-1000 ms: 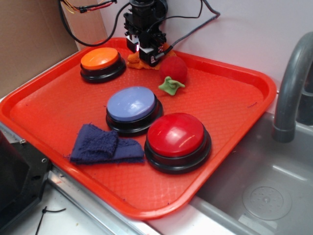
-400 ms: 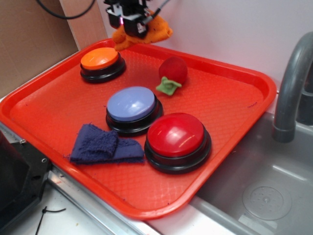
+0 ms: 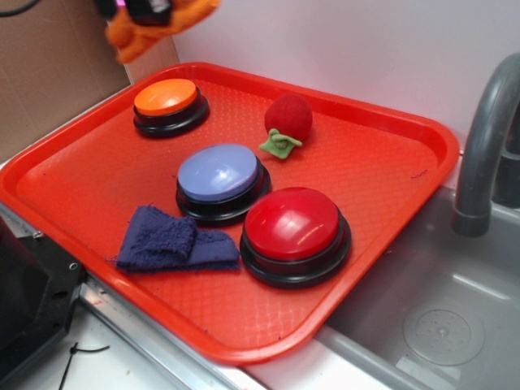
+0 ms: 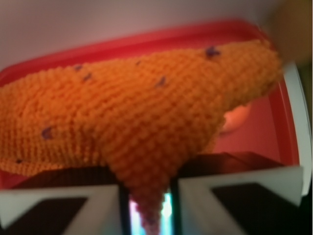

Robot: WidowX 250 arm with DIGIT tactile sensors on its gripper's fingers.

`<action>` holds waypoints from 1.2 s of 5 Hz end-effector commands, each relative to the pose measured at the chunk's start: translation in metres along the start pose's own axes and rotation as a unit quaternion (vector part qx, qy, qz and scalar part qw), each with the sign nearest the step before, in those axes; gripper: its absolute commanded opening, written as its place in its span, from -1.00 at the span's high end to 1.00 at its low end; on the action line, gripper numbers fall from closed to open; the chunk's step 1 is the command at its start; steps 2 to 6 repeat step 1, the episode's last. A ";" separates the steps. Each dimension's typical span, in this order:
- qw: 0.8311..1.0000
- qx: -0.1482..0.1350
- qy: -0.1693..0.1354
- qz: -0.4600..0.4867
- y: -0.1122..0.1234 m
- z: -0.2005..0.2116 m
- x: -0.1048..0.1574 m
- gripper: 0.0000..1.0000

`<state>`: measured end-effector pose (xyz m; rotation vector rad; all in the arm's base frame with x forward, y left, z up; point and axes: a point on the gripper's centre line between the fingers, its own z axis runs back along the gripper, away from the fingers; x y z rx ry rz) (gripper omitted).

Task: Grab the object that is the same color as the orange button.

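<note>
The orange rag [image 3: 134,34] hangs in the air at the top left of the exterior view, above and left of the orange button [image 3: 166,97]. My gripper [image 3: 148,11] is shut on the orange rag and is mostly cut off by the top edge. In the wrist view the nubby orange rag [image 4: 137,117] fills the frame, and its lower tip is pinched between my gripper [image 4: 148,205] jaws. The orange button sits at the back left of the red tray [image 3: 366,162].
On the tray are a lavender-blue button [image 3: 218,174], a bigger red button [image 3: 292,225], a dark blue rag [image 3: 166,240] and a red fuzzy ball [image 3: 288,118] with a green leaf. A grey faucet [image 3: 487,138] and a sink [image 3: 439,325] are at the right.
My gripper has risen from the back of the tray with the orange rag and moved up and to the left, now mostly out of the frame's top.
</note>
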<state>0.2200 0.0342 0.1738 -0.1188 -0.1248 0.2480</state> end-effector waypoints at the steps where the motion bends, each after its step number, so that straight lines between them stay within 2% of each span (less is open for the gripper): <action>1: 0.998 -0.017 -0.055 0.038 0.016 0.019 -0.031 1.00; 6: 0.998 -0.017 -0.055 0.038 0.016 0.019 -0.031 1.00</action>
